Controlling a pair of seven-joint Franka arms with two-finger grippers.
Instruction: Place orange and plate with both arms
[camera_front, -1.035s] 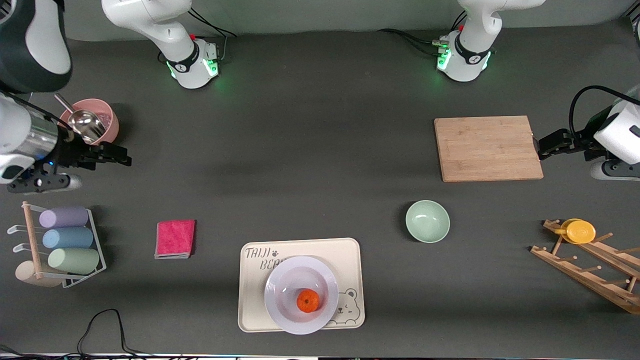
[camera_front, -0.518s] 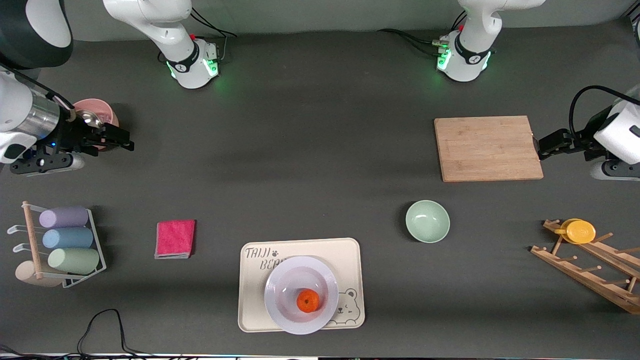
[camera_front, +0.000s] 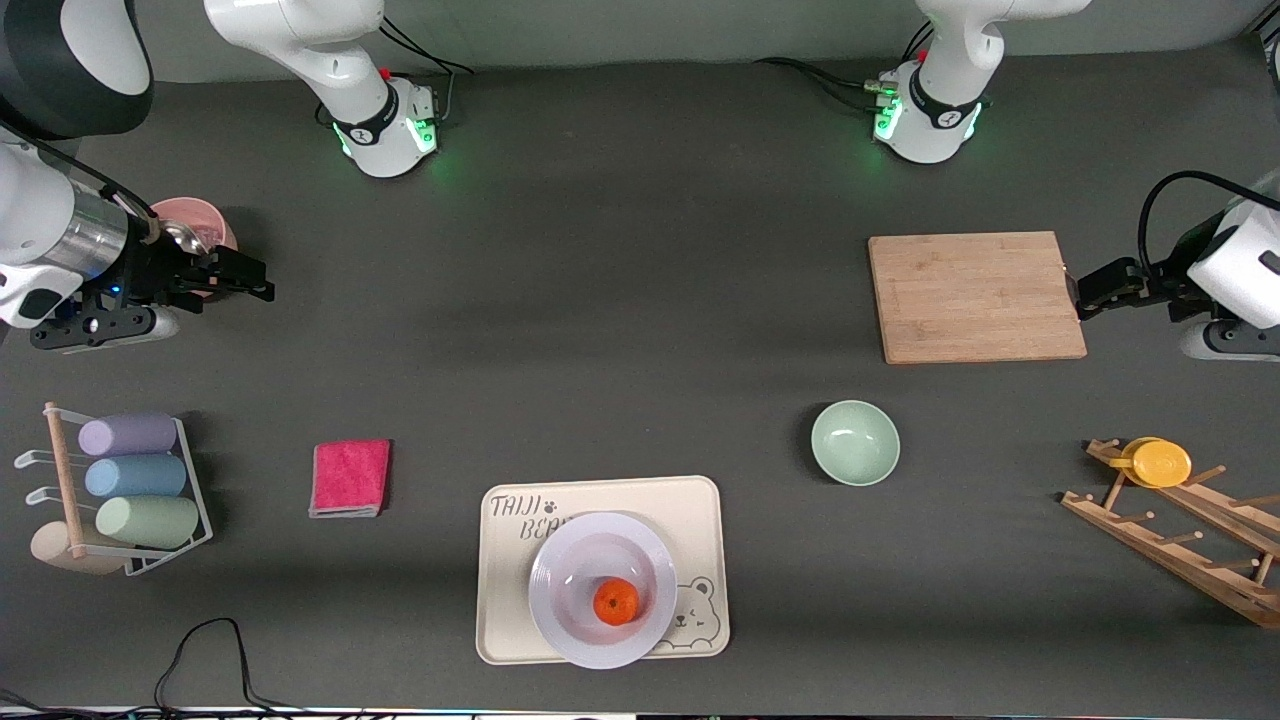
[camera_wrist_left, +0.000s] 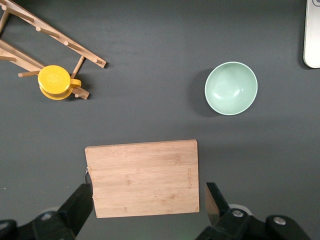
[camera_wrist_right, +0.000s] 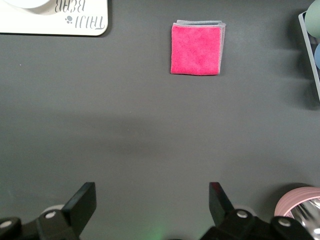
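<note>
Orange (camera_front: 616, 602) sits in the white plate (camera_front: 560, 590), and the plate rests on the cream bear tray (camera_front: 500, 570) at the edge nearest the front camera, so from my seat the placing looks done and what remains is getting both arms clear. Farther up the table I see the pink cloth (camera_front: 350, 477) toward the right arm's end and the green bowl (camera_front: 855, 442) toward the left arm's end, then the wooden cutting board (camera_front: 975, 297). My left gripper (camera_front: 1078, 297) hangs at the edge of that board, jaws spread wide with nothing between them, as the left wrist view confirms (camera_wrist_left: 149, 200); that arm is simply waiting. My right gripper (camera_front: 262, 285) is over bare table beside the pink bowl with the metal scoop (camera_front: 190, 235), jaws also wide apart and empty (camera_wrist_right: 152, 200). To finish well I would keep both hands high and draw them back without sweeping over the pink bowl or the cup rack (camera_front: 125, 490), leaving the tray untouched. Against the earlier frames, the right gripper has drifted up the table toward the pink bowl and a little toward the table's middle; the left arm, the plate and the orange have not moved
</note>
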